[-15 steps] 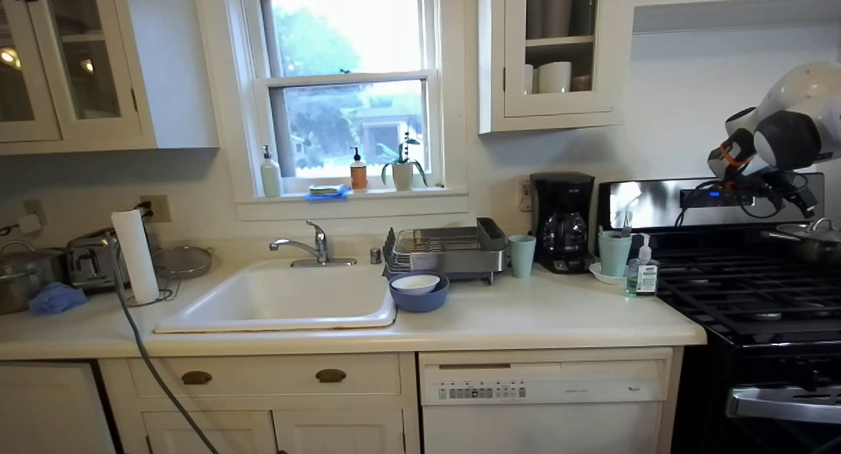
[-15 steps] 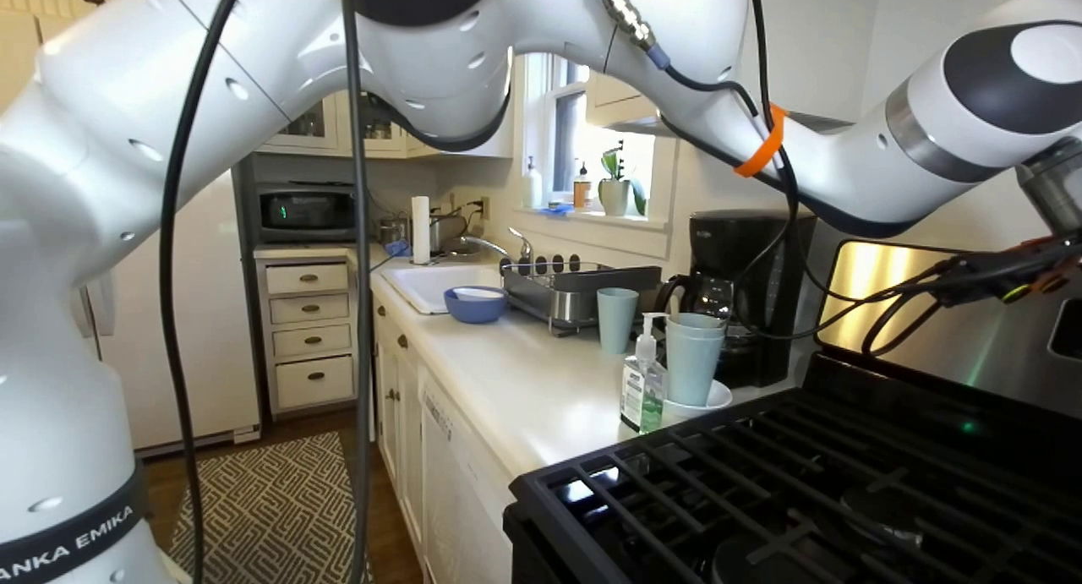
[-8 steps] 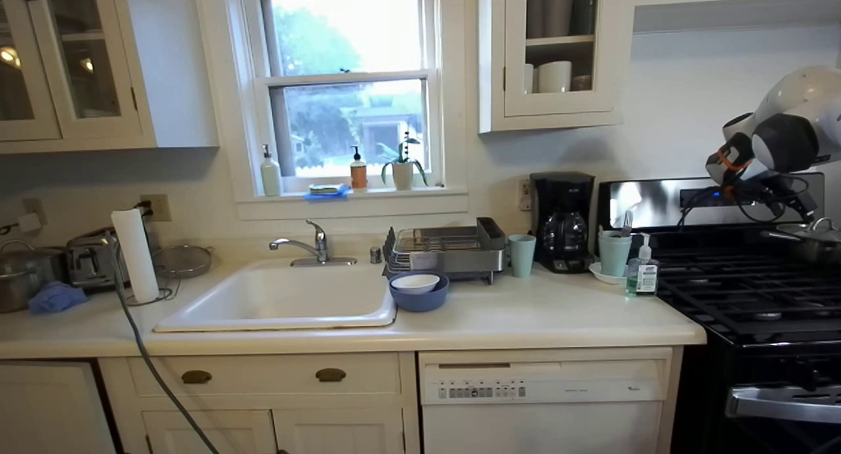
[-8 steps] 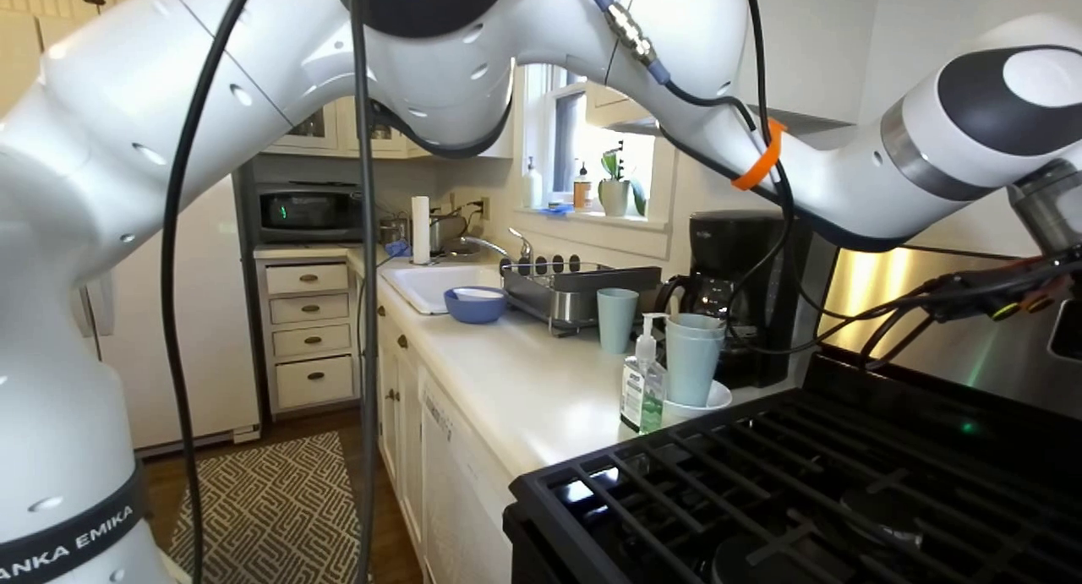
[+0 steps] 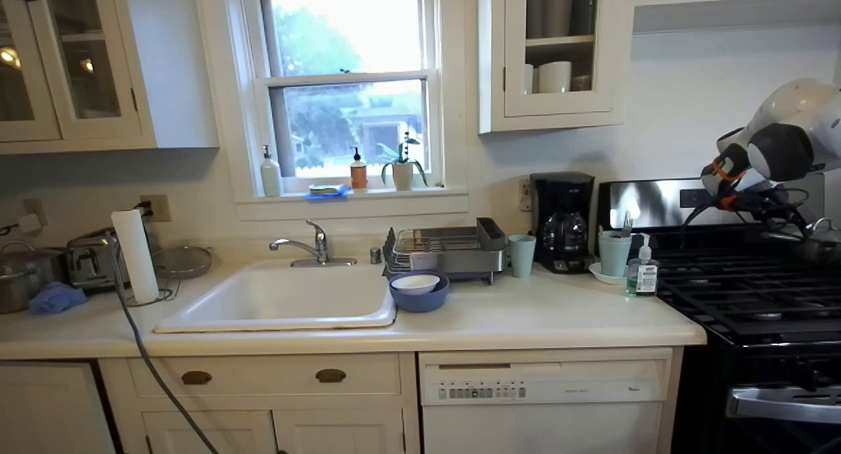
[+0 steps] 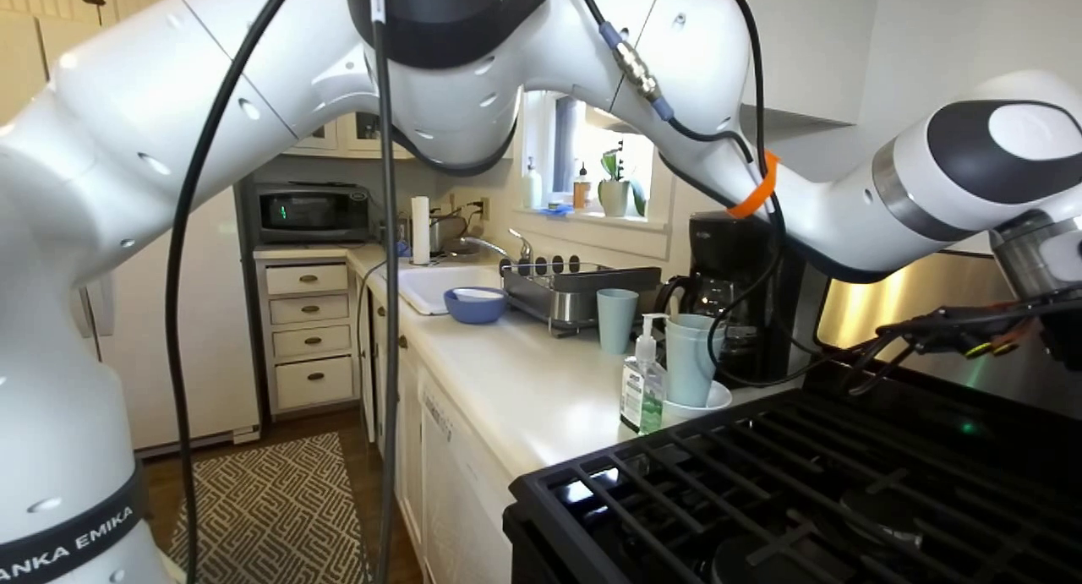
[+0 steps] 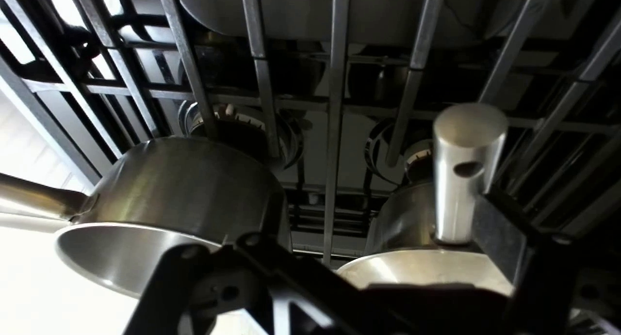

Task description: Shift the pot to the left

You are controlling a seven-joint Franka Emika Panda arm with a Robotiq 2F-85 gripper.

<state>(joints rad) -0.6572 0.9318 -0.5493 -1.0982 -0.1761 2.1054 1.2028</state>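
In the wrist view a steel pot (image 7: 407, 218) sits at lower right, its silver handle (image 7: 456, 184) pointing up the picture. A second steel pot (image 7: 189, 184) is at left, its handle toward the left edge. Which one the task means cannot be told. My gripper (image 7: 383, 209) is open; the handle shows between its fingers, close beside the right finger. Contact cannot be told. In an exterior view a pot (image 5: 821, 249) stands on the stove at the right edge, with my gripper (image 5: 794, 216) just above its handle. The gripper (image 6: 1061, 335) is partly cut off in an exterior view, where no stove pot shows.
Black stove grates (image 5: 749, 290) lie under the pots. Left of the stove are a sanitizer bottle (image 5: 642, 270), a cup with utensils (image 5: 614, 255) and a coffee maker (image 5: 563, 224). My cable (image 6: 803, 373) hangs near the stove back.
The arm has come down toward the stove and slightly left in both exterior views. The gripper is now close to the pot. The pot has not visibly moved.
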